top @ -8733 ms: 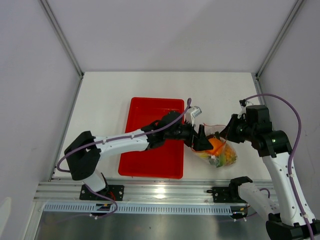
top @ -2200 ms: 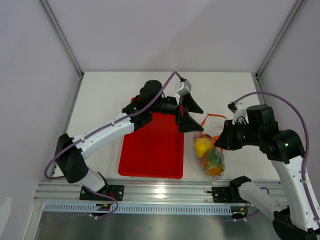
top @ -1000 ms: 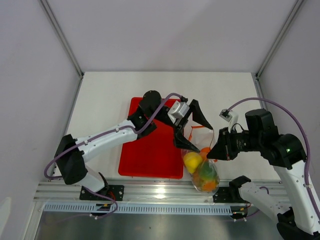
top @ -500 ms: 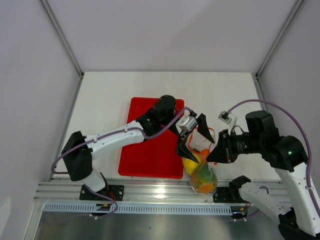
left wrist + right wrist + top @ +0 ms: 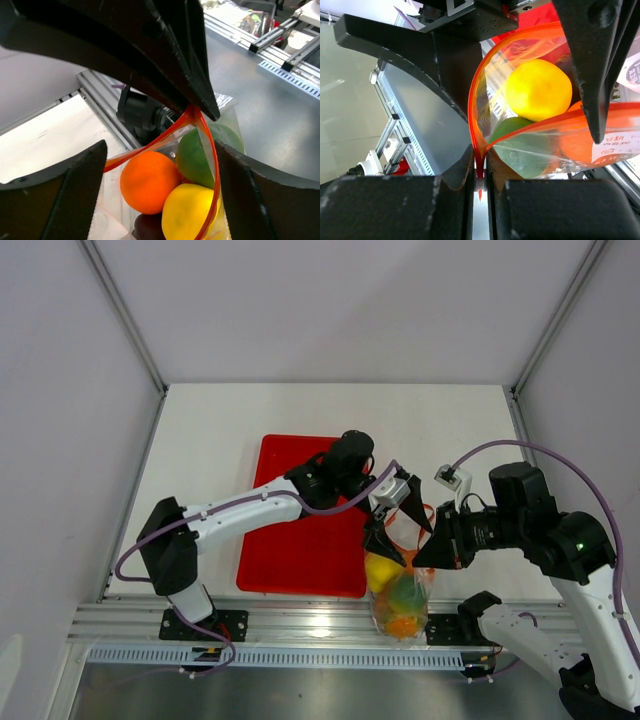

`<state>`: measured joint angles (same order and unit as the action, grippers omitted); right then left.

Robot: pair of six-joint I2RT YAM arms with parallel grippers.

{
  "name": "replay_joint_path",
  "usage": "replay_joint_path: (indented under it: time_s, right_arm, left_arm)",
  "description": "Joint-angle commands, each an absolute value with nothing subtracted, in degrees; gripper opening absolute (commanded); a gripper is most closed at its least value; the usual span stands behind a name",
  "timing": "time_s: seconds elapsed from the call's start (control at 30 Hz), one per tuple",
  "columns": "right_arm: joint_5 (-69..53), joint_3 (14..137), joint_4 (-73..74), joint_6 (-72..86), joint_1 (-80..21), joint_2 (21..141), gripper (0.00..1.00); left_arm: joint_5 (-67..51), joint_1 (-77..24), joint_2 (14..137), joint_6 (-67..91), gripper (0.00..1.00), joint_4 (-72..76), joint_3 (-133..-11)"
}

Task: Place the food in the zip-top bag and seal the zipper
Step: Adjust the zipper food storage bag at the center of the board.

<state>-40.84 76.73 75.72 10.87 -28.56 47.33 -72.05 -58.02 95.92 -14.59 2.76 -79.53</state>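
— Zip-top bag point(image 5: 402, 592), food point(image 5: 150, 182) inside: held where?
— Over the near edge of the table point(image 5: 200, 440); its zipper point(image 5: 472, 115) is pinched by the closed right gripper point(image 5: 480, 167), and its mouth is flanked by the wide-open left gripper point(image 5: 400, 528).

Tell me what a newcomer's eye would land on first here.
The clear zip-top bag, bulging with yellow, green and orange toy fruit, hangs over the table's near edge. The right gripper pinches one end of its red-orange zipper, while the left gripper stands open astride the bag's mouth. A red tray lies to its left.
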Motion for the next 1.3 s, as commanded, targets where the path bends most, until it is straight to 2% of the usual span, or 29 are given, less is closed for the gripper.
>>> replay_joint_path:
  time_s: [0.0,0.03,0.1,0.13,0.2,0.23,0.3,0.33,0.4,0.43,0.5,0.63,0.83,0.9,1.0,1.1,1.27]
  right_arm:
    - [-40.61,77.43,74.79,10.99,-29.00,46.85,0.00]
    - [-40.43,77.43,74.97,10.99,-29.09,46.85,0.00]
    - [-39.64,77.43,75.14,10.90,-29.09,46.85,0.00]
    - [-39.46,77.43,75.15,10.90,-29.09,46.93,0.00]
    - [-38.77,77.34,75.23,10.90,-29.18,46.93,0.00]
    - [-38.41,77.43,75.41,10.90,-29.27,47.02,0.00]
    - [-37.71,77.78,75.67,10.99,-29.18,47.20,0.00]
    - [-36.92,77.78,75.76,10.99,-29.18,47.28,0.00]
    - [-35.60,78.05,75.85,11.34,-29.18,47.29,0.00]
    - [-33.42,78.05,75.94,11.69,-29.27,47.46,0.00]
    - [-31.48,77.87,75.85,12.39,-29.27,47.72,0.00]
    - [-26.03,77.17,74.54,14.49,-29.18,48.16,0.26]
    - [-17.94,72.61,69.00,18.18,-29.18,45.70,0.50]
    - [-15.74,70.76,67.42,19.42,-29.18,45.88,0.53]
    - [-13.10,68.91,65.40,21.35,-29.09,44.65,0.65]
    - [-10.91,67.51,64.16,21.97,-28.92,42.20,0.70]
    - [-7.39,65.31,63.20,23.02,-28.57,39.91,0.67]
  left_arm:
    - [-69.88,-58.27,95.72,-19.68,0.83,-0.34,-81.48]
    - [-68.65,-58.18,95.45,-19.86,0.72,-1.74,-81.04]
    - [-66.89,-58.10,94.84,-19.69,0.57,-2.11,-81.03]
    - [-65.67,-58.10,94.66,-19.77,0.45,-2.46,-80.43]
    - [-64.69,-58.01,94.31,-20.04,0.41,-3.51,-80.25]
    - [-63.90,-57.83,94.22,-19.69,0.33,-3.69,-80.07]
    - [-63.90,-57.83,94.04,-19.34,0.29,-3.87,-79.81]
    - [-63.72,-57.83,93.96,-18.99,0.22,-3.78,-79.72]
    - [-62.58,-57.83,93.87,-18.55,0.13,-4.22,-79.63]
    - [-61.88,-57.75,93.78,-18.11,0.01,-4.04,-79.45]
    - [-57.24,-57.83,93.43,-15.40,0.00,-2.73,-78.93]
    - [-47.39,-57.66,92.90,-10.65,0.01,-4.13,-79.19]
    - [-39.21,-57.31,92.11,1.91,0.01,-1.15,-77.26]
    - [-38.58,-57.04,92.37,4.91,0.01,-0.44,-76.65]
    - [-39.63,-56.43,92.72,7.38,0.01,2.11,-75.85]
    - [-39.90,-55.47,93.08,8.87,0.01,1.67,-75.77]
    - [-42.36,-54.23,92.46,11.16,0.01,3.60,-74.62]
